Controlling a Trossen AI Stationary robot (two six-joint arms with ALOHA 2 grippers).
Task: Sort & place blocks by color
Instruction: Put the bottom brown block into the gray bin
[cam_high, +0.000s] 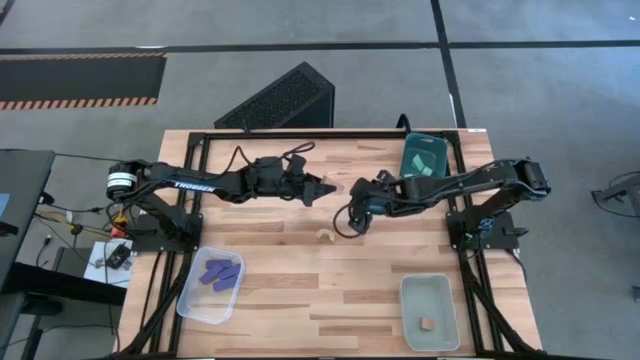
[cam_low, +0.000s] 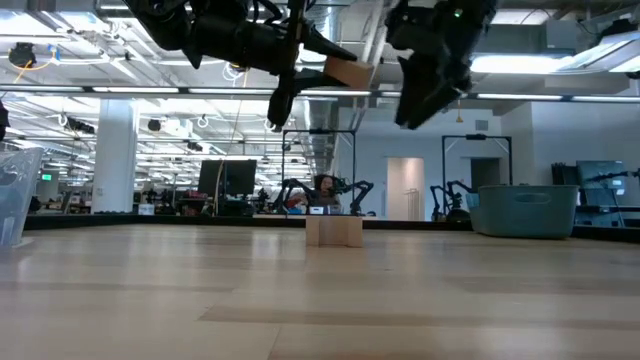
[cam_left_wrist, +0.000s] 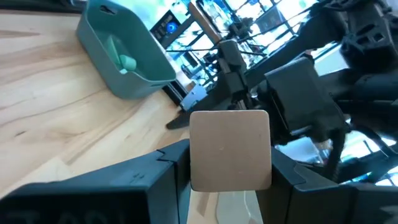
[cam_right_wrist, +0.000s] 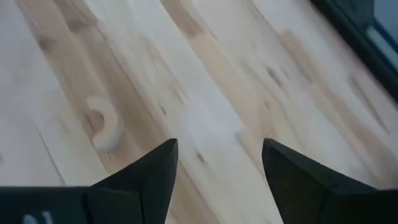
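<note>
A tan wooden block hangs high over the table's middle, with my left gripper shut on it; the low view shows the block well above the board. A tan arch block lies on its side on the table. My right gripper hovers open just right of the arch, slanting down, with only bare wood between its fingers. Dark purple blocks lie in a clear bin. Teal blocks lie in a teal bin, and one tan block lies in another bin. My left gripper pinches the tan block by two opposite sides between its two fingers. The fingers lie about level and come from the table's left. The block is lifted clear, high above the table, its broad face toward the wrist camera.
The clear bin sits at the near left, the teal bin at the far right, and a pale bin at the near right. A black frame rims the far edge. Bare wood lies between the near bins.
</note>
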